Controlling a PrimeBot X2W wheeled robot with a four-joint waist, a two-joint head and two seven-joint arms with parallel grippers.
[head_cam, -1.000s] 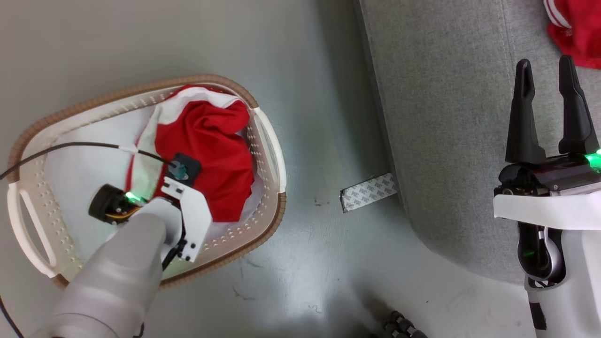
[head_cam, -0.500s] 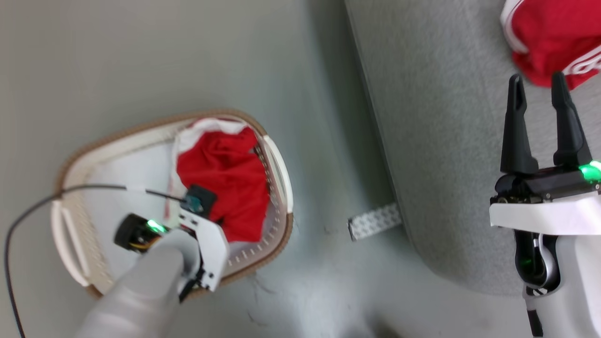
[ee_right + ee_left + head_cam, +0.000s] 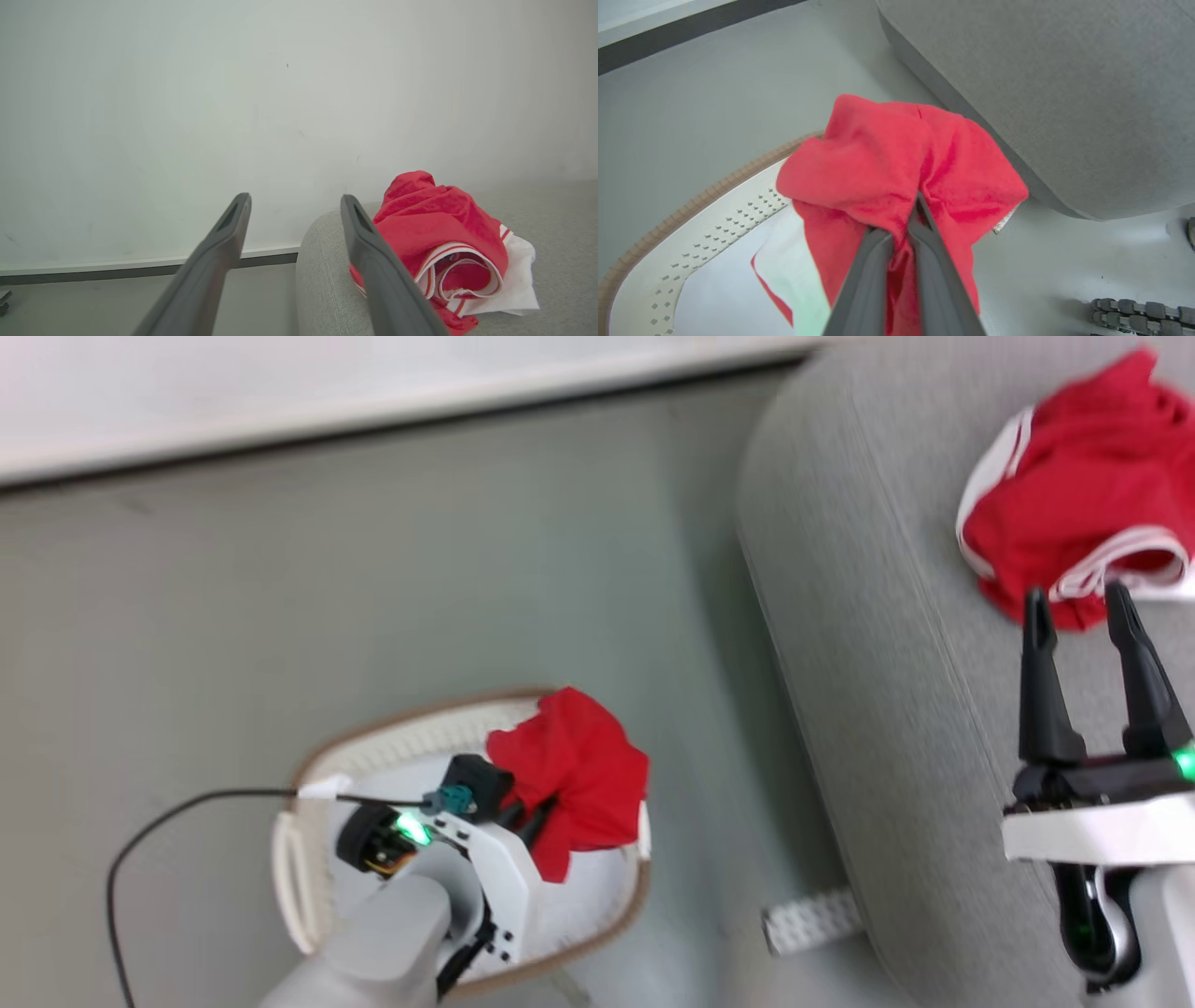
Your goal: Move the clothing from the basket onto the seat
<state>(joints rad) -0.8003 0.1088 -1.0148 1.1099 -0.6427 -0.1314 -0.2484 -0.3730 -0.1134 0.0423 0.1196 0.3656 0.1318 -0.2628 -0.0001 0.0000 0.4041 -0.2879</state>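
No writing, number or brand can be read anywhere from here. The pale strip (image 3: 808, 921) lying on the floor (image 3: 373, 616) at the foot of the sofa (image 3: 887, 709) carries some printed pattern, but it is too blurred to make out any letters. In the left wrist view a small pale speckled scrap (image 3: 1006, 223) shows just past the lower edge of the red garment (image 3: 896, 158), close to the sofa's base. Its marks are too small to tell as letters.
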